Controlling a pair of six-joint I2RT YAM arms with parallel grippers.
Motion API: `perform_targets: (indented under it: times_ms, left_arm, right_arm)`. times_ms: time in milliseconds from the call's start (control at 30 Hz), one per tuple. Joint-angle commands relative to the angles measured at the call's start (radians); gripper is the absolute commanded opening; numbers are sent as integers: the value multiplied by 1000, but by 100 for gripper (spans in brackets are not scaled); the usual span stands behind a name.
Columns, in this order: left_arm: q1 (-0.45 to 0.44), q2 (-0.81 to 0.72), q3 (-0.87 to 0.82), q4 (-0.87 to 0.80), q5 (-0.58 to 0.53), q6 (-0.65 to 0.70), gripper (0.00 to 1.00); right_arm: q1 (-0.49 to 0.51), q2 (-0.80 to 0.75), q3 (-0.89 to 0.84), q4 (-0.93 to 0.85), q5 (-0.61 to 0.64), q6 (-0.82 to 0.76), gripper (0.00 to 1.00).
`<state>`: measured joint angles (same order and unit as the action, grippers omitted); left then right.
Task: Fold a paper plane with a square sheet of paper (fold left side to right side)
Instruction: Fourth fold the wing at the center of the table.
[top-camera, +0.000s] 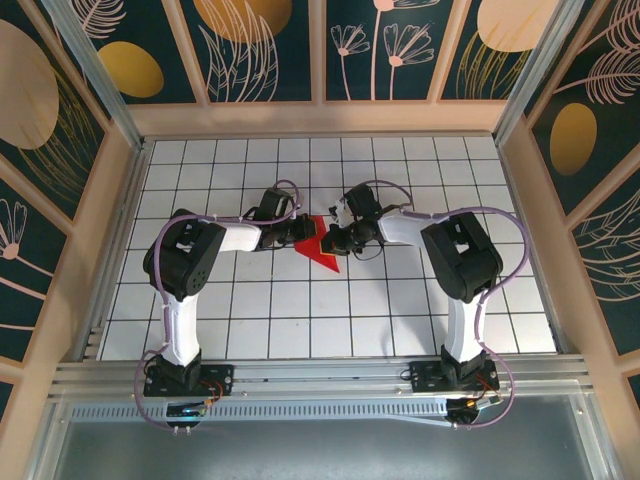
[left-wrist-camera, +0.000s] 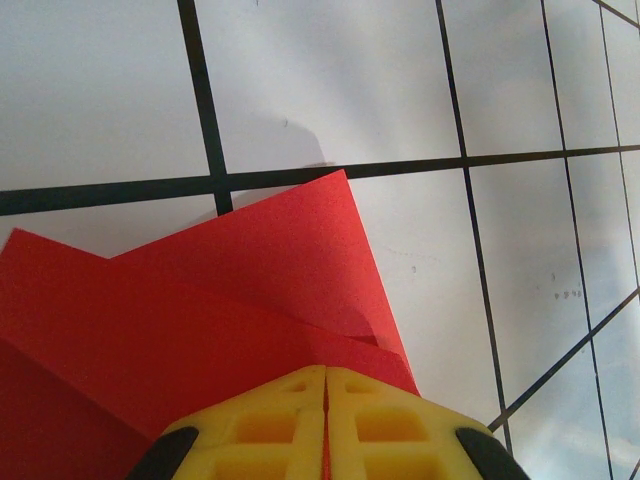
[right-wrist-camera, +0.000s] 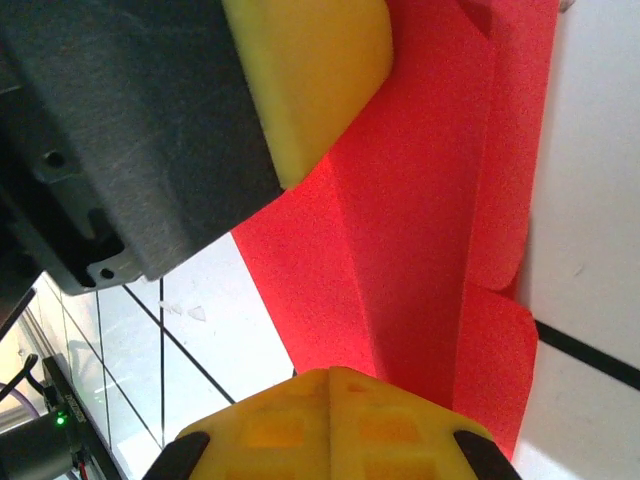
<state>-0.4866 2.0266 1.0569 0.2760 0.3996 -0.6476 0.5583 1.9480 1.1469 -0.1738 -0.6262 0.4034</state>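
White tabletop (top-camera: 400, 320) ruled with black grid lines (top-camera: 350, 300) sat inside walls (top-camera: 250, 50) of dark teal panels printed with pale leaves and gold discs. At the middle of the table lay the square sheet of paper (top-camera: 322, 250), bright red and already folded into overlapping layers, with a sharp point aimed toward the near right. Both arms reached inward and met over it. The left gripper (top-camera: 297, 235) came in from the left at the paper's left edge, and the right gripper (top-camera: 333, 240) came in from the right, the two close together. Seen from the left wrist, the left gripper (left-wrist-camera: 325, 400) had its yellow fingers pressed together with a thin red line in the seam between them, pinching the paper (left-wrist-camera: 230, 290), whose layered corner spread out ahead across a grid line. From the right wrist, the right gripper (right-wrist-camera: 330, 400) was likewise pressed together, its tips at the edge of the paper (right-wrist-camera: 420, 220); whether any paper sat between them could not be told. One yellow finger (right-wrist-camera: 310, 70) of the left gripper lay over the sheet's far part there.
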Motion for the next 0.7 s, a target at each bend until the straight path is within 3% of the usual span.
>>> perform_targets:
  times_ms: [0, 667]
  left_arm:
    - [-1, 33, 0, -51, -27, 3, 8]
    - [-3, 41, 6, -55, -25, 2, 9]
  right_arm:
    - [9, 25, 37, 16, 6, 11, 0]
    - [21, 79, 79, 21, 14, 13, 0]
